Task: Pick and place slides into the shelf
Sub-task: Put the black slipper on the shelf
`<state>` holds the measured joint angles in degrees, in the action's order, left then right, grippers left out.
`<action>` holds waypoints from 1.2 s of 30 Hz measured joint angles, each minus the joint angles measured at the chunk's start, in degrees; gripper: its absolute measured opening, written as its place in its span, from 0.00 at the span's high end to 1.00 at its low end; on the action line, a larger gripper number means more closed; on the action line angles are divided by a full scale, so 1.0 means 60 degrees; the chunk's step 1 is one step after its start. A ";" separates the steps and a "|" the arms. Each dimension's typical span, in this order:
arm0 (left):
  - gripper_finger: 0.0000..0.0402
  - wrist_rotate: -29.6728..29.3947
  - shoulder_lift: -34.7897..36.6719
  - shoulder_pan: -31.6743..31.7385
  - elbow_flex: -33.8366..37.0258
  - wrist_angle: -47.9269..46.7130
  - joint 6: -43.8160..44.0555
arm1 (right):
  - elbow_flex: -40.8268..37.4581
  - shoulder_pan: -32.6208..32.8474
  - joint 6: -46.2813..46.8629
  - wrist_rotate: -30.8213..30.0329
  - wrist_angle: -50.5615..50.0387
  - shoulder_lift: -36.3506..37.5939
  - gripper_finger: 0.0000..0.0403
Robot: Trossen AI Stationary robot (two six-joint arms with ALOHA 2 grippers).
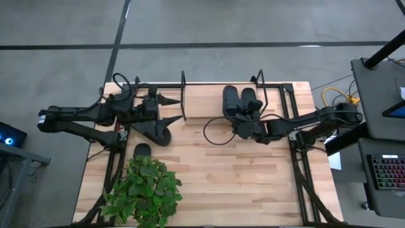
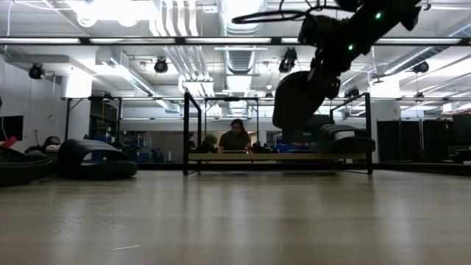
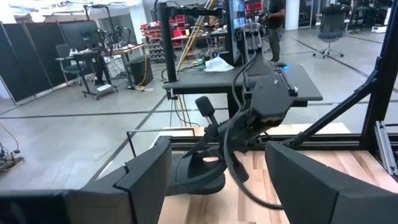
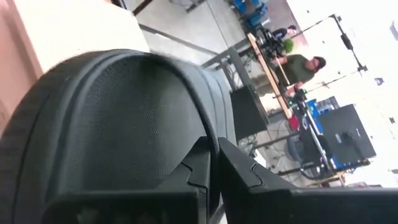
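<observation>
1. The shelf (image 1: 190,104) stands along the table's far edge, its pale board (image 2: 276,156) running between two upright side loops.
2. The right gripper (image 1: 248,113) hangs over the right part of the shelf, its fingers clenched on the rim of one slide (image 2: 298,99); in the low view that slide hangs tilted in the air above the board, clear of it.
3. The right wrist view's left half is nearly filled by the held slide's footbed (image 4: 124,124), with the two fingertips (image 4: 205,168) pressed together over its rim.
4. Another slide (image 1: 230,101) lies on the shelf just right of the held one; the low view shows it resting on the board's right end (image 2: 342,138).
5. The left gripper (image 1: 171,109) sits at the shelf's left end, fingers spread wide and holding nothing, pointing toward the right arm.
6. A third slide (image 1: 158,133) lies on the table under the left arm, near the left edge.
7. A fourth slide (image 1: 142,151) lies nearer the front, touching the leafy plant (image 1: 144,190) at the front-left corner.
8. The table's middle and front-right (image 1: 253,183) are bare wood.
9. The board's middle stretch between the loops lies open.
</observation>
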<state>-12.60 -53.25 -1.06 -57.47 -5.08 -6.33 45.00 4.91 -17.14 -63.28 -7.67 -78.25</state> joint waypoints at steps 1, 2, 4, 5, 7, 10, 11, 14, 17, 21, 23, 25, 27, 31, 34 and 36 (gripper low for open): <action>0.39 0.0000 -0.0005 0.0000 0.0000 -0.0003 0.0000 | -0.0080 -0.0076 0.0002 0.0034 0.0025 -0.0040 0.98; 0.39 -0.0003 -0.0019 0.0000 0.0000 -0.0002 -0.0003 | -0.0119 -0.0144 0.0006 0.0017 0.0038 -0.0133 0.98; 0.39 -0.0007 -0.0060 0.0000 0.0000 0.0001 -0.0025 | -0.0129 -0.0295 0.0023 0.0020 0.0163 -0.0358 0.98; 0.39 -0.0007 -0.0066 0.0000 0.0000 -0.0036 -0.0029 | -0.0130 -0.0361 0.0004 0.0042 0.0194 -0.0504 0.98; 0.39 -0.0007 -0.0100 0.0000 0.0000 -0.0047 -0.0036 | -0.0136 -0.0480 -0.0141 0.0003 0.0357 -0.0812 0.98; 0.39 -0.0007 -0.0141 0.0000 0.0000 -0.0063 -0.0036 | -0.0134 -0.0637 -0.0308 0.0025 0.0470 -0.1247 0.98; 0.39 -0.0007 -0.0146 0.0000 0.0000 -0.0083 -0.0040 | -0.0127 -0.0689 -0.0322 0.0019 0.0485 -0.1365 0.98; 0.39 -0.0011 -0.0164 0.0000 0.0000 -0.0082 -0.0040 | -0.0126 -0.0708 -0.0383 0.0021 0.0468 -0.1692 0.98; 0.39 -0.0011 -0.0168 0.0000 0.0000 -0.0117 -0.0040 | -0.0126 -0.0721 -0.0407 0.0042 0.0401 -0.1910 0.98; 0.39 -0.0011 -0.0164 0.0000 0.0025 -0.0114 -0.0044 | -0.0122 -0.0721 -0.0479 0.0103 0.0357 -0.1976 0.98; 0.39 -0.0012 -0.0164 0.0001 0.0042 -0.0113 -0.0044 | -0.0118 -0.0724 -0.0479 0.0376 0.0315 -0.1910 0.98; 0.39 -0.0027 -0.0164 0.0004 0.0081 -0.0088 -0.0044 | -0.0116 -0.0731 -0.0475 0.0641 0.0322 -0.1812 0.98; 0.39 -0.0051 -0.0164 0.0004 0.0128 -0.0091 -0.0047 | -0.0111 -0.0750 -0.0475 0.0886 0.0318 -0.1731 0.98; 0.39 -0.0051 -0.0164 0.0004 0.0222 -0.0074 -0.0047 | -0.0111 -0.0750 -0.0475 0.1101 0.0257 -0.1679 0.97; 0.39 -0.0051 -0.0164 0.0004 0.0317 -0.0055 -0.0051 | -0.0107 -0.0801 -0.0452 0.1122 0.0096 -0.1663 0.95; 0.39 -0.0051 -0.0158 0.0004 0.0364 -0.0027 -0.0047 | -0.0107 -0.0839 -0.0336 0.1151 0.0068 -0.1660 0.94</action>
<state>-12.91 -54.20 -1.04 -55.29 -5.24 -6.61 44.36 -0.13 -19.15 -56.37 -7.26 -88.20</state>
